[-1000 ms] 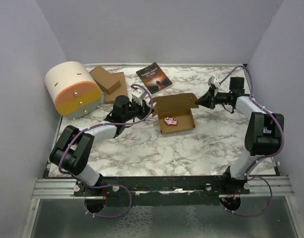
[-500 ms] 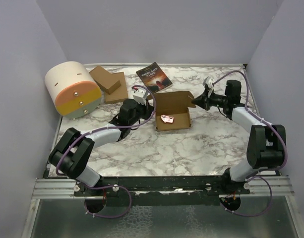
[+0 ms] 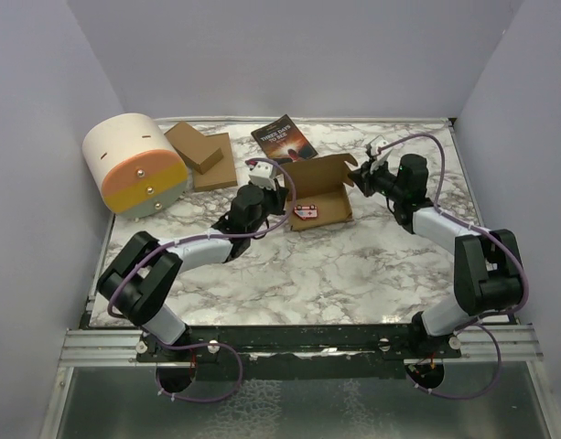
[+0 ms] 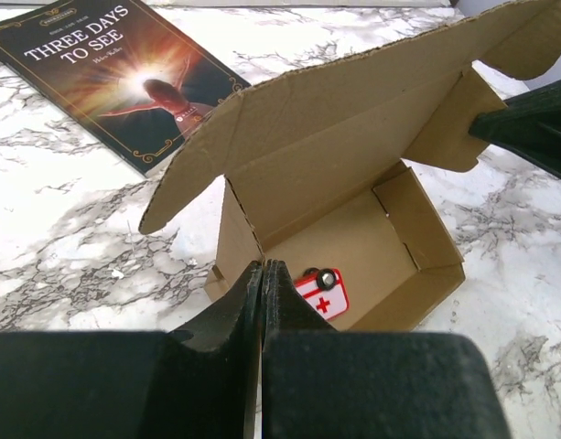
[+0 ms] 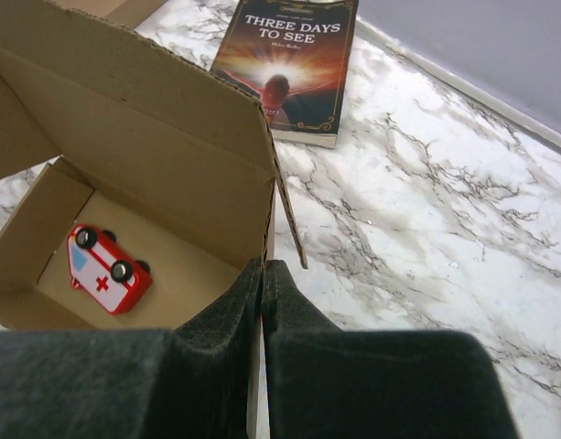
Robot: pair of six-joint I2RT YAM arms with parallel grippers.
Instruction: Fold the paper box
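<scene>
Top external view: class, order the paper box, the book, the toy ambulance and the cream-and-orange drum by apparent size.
1. cream-and-orange drum
2. paper box, lid open
3. book, somewhat smaller than the box
4. toy ambulance

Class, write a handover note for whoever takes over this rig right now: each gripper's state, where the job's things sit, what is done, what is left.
Left gripper: shut, tips at the left end of the paper box; I cannot tell if it pinches cardboard.
Right gripper: shut, tips at the lid's right side flap.
Box: mid-table, in front of the book, with a toy ambulance inside.
Done: sides folded up.
Left: the lid stands open; fold it down and tuck it in.
</scene>
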